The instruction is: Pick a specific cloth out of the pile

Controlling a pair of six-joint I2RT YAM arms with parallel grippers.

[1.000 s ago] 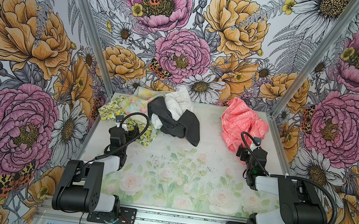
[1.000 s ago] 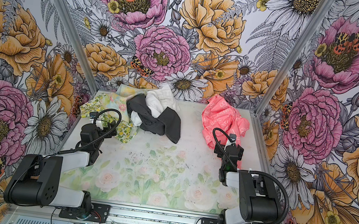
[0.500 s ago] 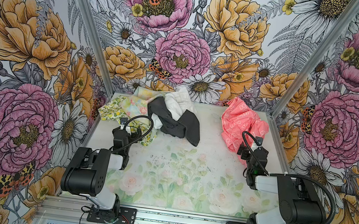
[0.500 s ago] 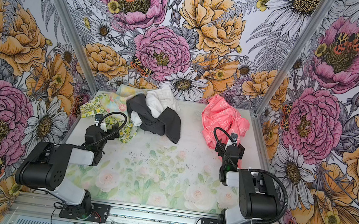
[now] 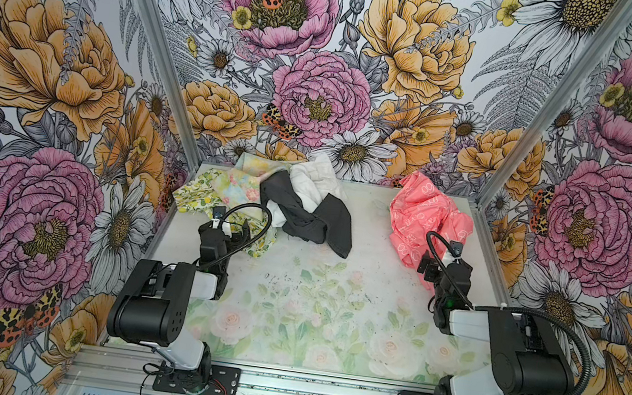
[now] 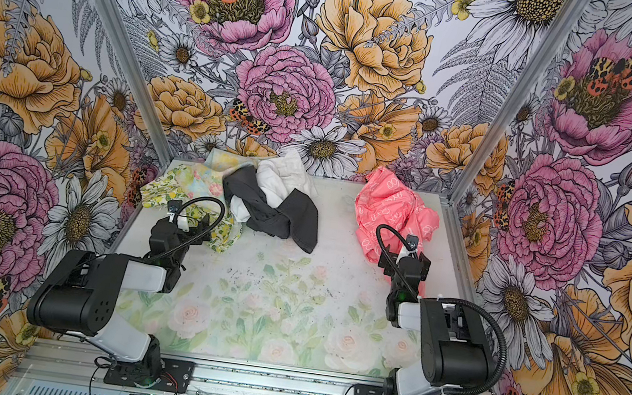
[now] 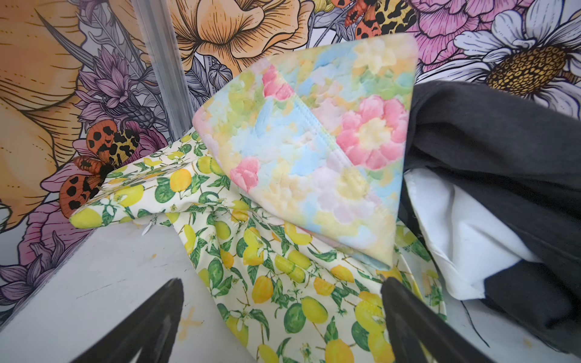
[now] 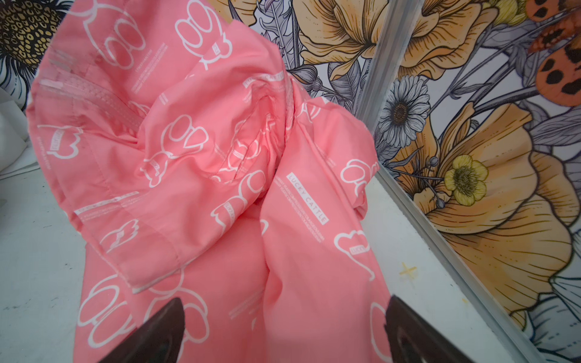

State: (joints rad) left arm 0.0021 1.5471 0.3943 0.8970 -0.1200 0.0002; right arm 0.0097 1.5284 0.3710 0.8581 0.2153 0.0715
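Note:
The coral-pink cloth (image 5: 424, 218) (image 6: 392, 213) with white outline shapes lies crumpled at the back right, apart from the pile (image 5: 296, 204) (image 6: 263, 199). The pile is at the back left. My right gripper (image 5: 444, 263) (image 6: 404, 259) stands open at the cloth's near edge. In the right wrist view the cloth (image 8: 220, 188) fills the space ahead of the right gripper (image 8: 283, 311), unclamped. My left gripper (image 5: 230, 225) (image 6: 188, 222) (image 7: 281, 295) is open over the lemon-print cloth (image 7: 276, 283) at the pile's near left.
The pile holds a dark grey cloth (image 5: 315, 219), a white cloth (image 5: 314, 183) and a pastel floral cloth (image 7: 314, 141). Flower-printed walls close in the left, back and right. A metal post (image 8: 374, 94) stands close behind the pink cloth. The pale floral tabletop (image 5: 311, 311) stretches toward the front.
The left arm has shifted a little and its gripper is still over the lemon-print cloth. The right gripper has barely shifted. Both have stayed open.

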